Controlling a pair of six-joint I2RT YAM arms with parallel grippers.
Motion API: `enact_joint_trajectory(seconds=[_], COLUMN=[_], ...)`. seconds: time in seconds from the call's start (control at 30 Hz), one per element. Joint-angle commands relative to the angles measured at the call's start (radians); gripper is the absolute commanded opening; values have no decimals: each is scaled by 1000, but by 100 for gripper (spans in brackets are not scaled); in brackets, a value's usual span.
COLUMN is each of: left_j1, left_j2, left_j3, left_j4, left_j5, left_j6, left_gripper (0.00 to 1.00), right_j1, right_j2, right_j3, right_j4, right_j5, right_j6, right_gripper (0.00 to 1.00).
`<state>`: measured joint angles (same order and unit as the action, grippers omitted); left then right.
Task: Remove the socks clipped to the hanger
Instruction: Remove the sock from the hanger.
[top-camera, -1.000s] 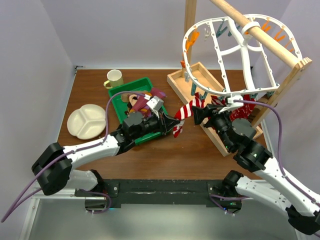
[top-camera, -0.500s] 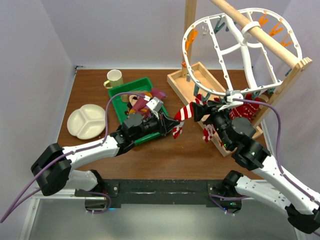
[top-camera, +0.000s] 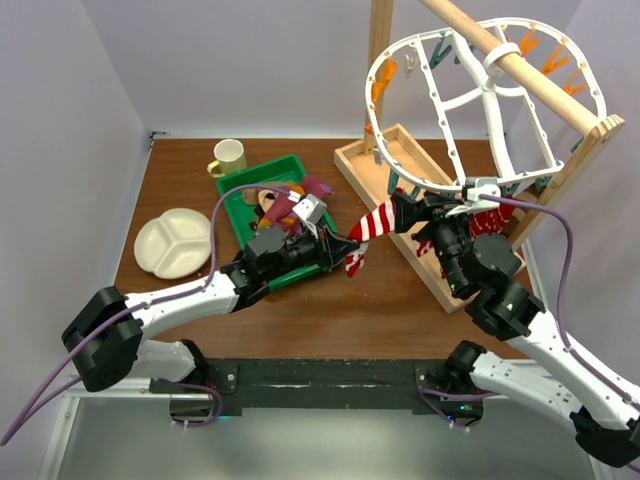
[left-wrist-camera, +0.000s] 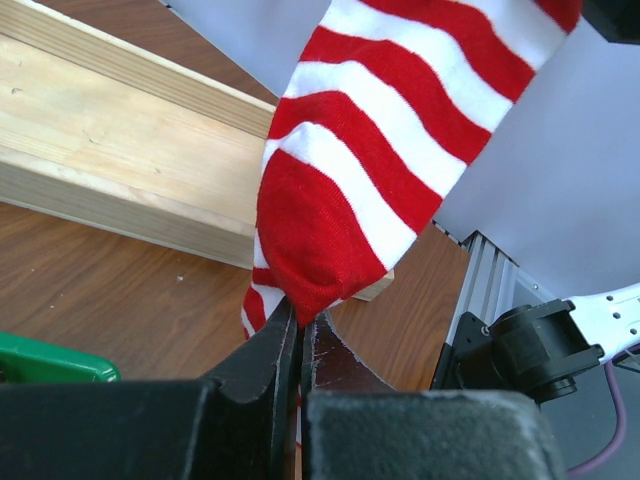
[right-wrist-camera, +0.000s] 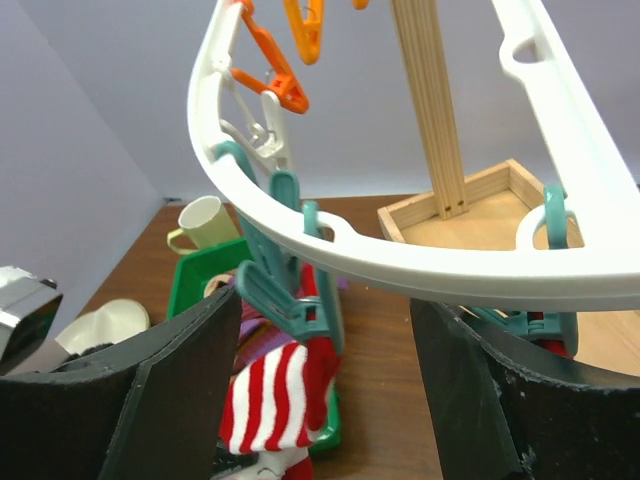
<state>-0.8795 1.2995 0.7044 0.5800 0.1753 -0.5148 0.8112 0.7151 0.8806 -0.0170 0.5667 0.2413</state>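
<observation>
The white hanger (top-camera: 369, 95) hangs tilted from a wooden rail. A red-and-white striped sock (top-camera: 372, 224) stretches from a teal clip (right-wrist-camera: 290, 290) on the hanger's rim (right-wrist-camera: 400, 268) down to my left gripper (top-camera: 348, 248). In the left wrist view that gripper (left-wrist-camera: 298, 320) is shut on the sock (left-wrist-camera: 370, 150) partway along. My right gripper (right-wrist-camera: 325, 300) stands open, one finger on each side of the teal clip, not touching it. The striped sock (right-wrist-camera: 270, 395) hangs below the clip. A second red sock (top-camera: 496, 216) is clipped further right.
A green tray (top-camera: 234, 216) holding several loose socks lies behind my left arm. A pale cup (top-camera: 229, 157) and a white divided plate (top-camera: 172, 243) sit to the left. The wooden stand's box base (top-camera: 392, 158) and sloping rail (top-camera: 500, 50) fill the right side.
My right gripper has risen and moved right, up to the hanger's rim and around the teal clip. The striped sock now runs straighter. The left arm has stayed put.
</observation>
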Motion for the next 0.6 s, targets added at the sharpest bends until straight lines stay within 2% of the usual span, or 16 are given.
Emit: enact_joint_trajectory(seconds=[0.0,0.57], left_j1=[-4,-4], left_j2=[-26,-28], left_j3=[-2,-2], left_j4=[37,23], left_j5=[-10,-11], left_j6=[-5,2], left_gripper=[0,0], right_j1=[0,0], right_j2=[20,58], right_j3=[47,83], right_j4=[83,115], right_j5=[25,10], right_j6=[-16,-27], right_gripper=[70,56])
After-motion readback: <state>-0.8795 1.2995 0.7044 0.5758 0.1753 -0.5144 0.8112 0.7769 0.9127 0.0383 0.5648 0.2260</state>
